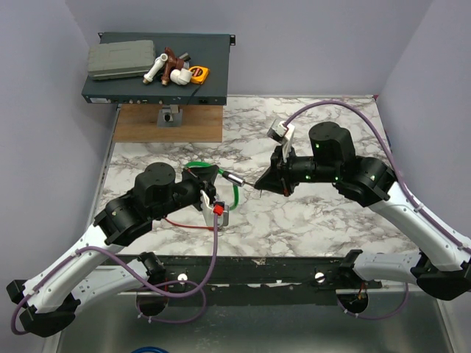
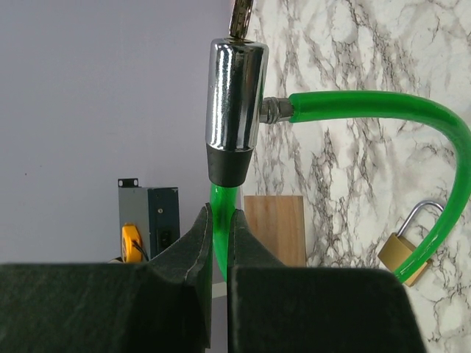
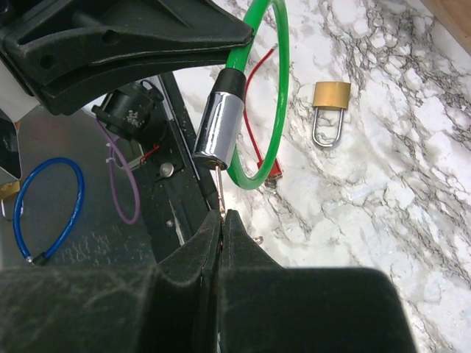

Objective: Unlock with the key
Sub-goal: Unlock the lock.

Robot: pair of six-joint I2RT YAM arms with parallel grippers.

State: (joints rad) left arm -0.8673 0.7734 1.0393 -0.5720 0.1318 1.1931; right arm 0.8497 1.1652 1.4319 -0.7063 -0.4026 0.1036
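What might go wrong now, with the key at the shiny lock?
The key is thin and the right gripper pinches only its end, so it might slip or bend when turned. The left gripper holds the green cable, not the shiny lock itself, so the lock may twist along.

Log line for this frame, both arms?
left gripper: shut on green cable | right gripper: shut on key, tip at chrome barrel | brass padlock: lying aside

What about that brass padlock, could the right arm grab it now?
Probably not yet. The right gripper is shut on the key, whose tip is at the chrome lock. The padlock lies uncovered on the table, so the way looks free once it lets go.
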